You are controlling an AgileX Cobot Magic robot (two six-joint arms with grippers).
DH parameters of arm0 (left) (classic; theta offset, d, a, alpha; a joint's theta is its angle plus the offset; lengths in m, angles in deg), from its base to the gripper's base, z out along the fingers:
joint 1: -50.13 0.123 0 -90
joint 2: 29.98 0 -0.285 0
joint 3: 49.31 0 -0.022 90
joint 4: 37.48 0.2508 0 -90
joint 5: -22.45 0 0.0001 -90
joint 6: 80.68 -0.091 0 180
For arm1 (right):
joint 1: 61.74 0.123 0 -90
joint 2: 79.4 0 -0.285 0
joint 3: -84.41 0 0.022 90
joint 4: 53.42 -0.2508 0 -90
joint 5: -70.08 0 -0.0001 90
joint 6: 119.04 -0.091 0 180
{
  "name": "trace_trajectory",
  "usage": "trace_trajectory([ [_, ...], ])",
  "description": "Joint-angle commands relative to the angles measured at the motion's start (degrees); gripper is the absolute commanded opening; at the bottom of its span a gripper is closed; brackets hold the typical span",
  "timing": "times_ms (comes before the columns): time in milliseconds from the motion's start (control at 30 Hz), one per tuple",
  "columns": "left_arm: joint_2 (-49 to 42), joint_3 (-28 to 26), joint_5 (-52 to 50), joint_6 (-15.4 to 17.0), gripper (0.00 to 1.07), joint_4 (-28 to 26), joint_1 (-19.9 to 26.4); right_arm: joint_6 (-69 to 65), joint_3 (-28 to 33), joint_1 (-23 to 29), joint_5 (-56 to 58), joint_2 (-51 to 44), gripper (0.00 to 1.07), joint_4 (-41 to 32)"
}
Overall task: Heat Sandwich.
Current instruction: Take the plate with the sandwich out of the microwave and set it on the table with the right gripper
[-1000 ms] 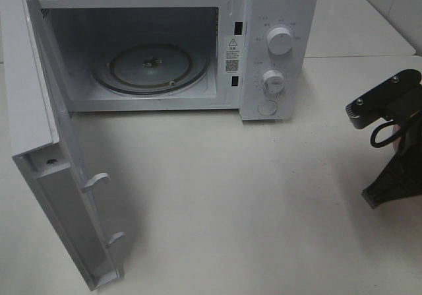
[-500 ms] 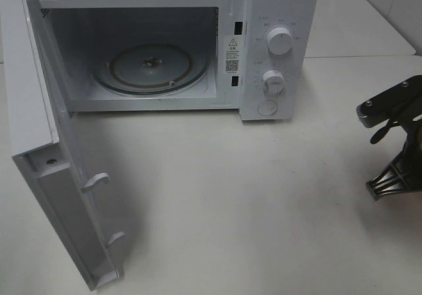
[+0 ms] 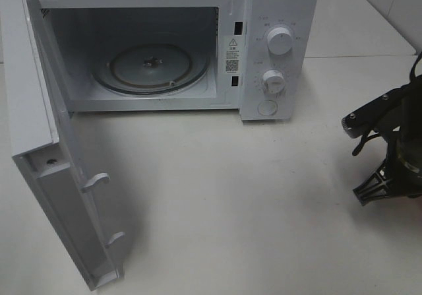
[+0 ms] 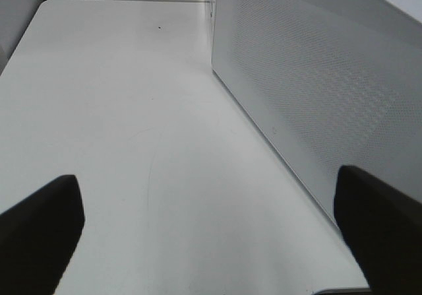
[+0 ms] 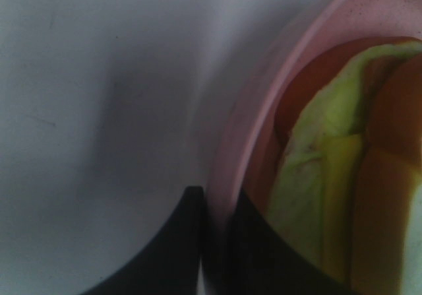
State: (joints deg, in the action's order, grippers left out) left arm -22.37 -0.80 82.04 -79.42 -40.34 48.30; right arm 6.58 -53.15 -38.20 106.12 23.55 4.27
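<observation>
In the right wrist view the sandwich (image 5: 323,176), orange-brown with green and yellow parts, lies on a salmon-pink plate (image 5: 264,103). My right gripper (image 5: 221,249) is shut on the plate's rim, one black finger outside it and one inside. From the high camera the right arm's gripper (image 3: 376,188) points down at the table's right edge, and plate and sandwich are hidden there. The white microwave (image 3: 277,18) stands at the back with its door (image 3: 39,143) swung open and the glass turntable (image 3: 151,67) bare. My left gripper (image 4: 211,242) is open over the bare table.
The open door juts toward the front left of the table (image 3: 231,196). In the left wrist view a white perforated panel of the microwave (image 4: 316,77) rises beside the left gripper. A second table surface adjoins at the back right.
The right arm has turned and shifted a little leftward and toward the table's front. The microwave and its door have not moved.
</observation>
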Motion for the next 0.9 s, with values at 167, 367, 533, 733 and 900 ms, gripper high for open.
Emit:
trace_trajectory([
  [167, -1.2, 0.23, -0.46, 0.29, 0.98, -0.17, 0.06, -3.44, -0.34, -3.15, -1.66, 3.21, 0.08, 3.72],
  [367, -1.2, 0.23, -0.46, 0.29, 0.98, -0.17, 0.06, -4.58, -0.34, -5.61, -3.27, 5.61, 0.08, 4.81],
  [533, -1.2, 0.23, -0.46, 0.29, 0.98, -0.17, 0.06, -6.42, -0.34, -5.61, -4.01, 7.1, 0.09, 5.67],
  [733, -1.2, 0.23, -0.46, 0.29, 0.98, -0.17, 0.06, -7.68, -0.34, -5.61, -4.47, 8.37, 0.13, 5.61],
  [900, -1.2, 0.23, -0.46, 0.29, 0.98, -0.17, 0.06, -7.68, -0.34, -5.61, -4.47, 8.31, 0.15, 5.61],
])
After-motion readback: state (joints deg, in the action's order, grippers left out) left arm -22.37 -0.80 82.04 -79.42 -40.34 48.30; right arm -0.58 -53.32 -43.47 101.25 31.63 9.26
